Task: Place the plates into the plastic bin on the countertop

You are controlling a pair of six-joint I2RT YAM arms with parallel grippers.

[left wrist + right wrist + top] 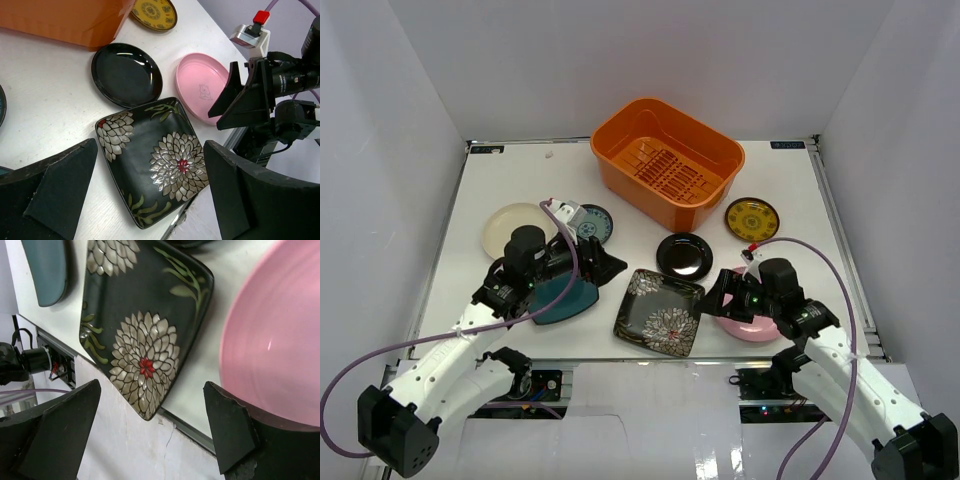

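Note:
The orange plastic bin (665,160) stands at the back of the white countertop (520,180). In front of it lie a cream plate (510,228), a small teal-patterned plate (595,222), a teal square plate (565,298), a dark floral square plate (660,310), a glossy black plate (684,254), a yellow-patterned plate (752,217) and a pink plate (755,325). My left gripper (605,268) is open and empty above the teal square plate, pointing at the floral plate (155,160). My right gripper (720,293) is open and empty over the pink plate's (280,345) left edge, beside the floral plate (145,325).
The floral plate's near corner reaches over the metal rail (185,425) at the front edge. The two grippers face each other across that plate, the right one showing in the left wrist view (240,100). White walls enclose the countertop on three sides.

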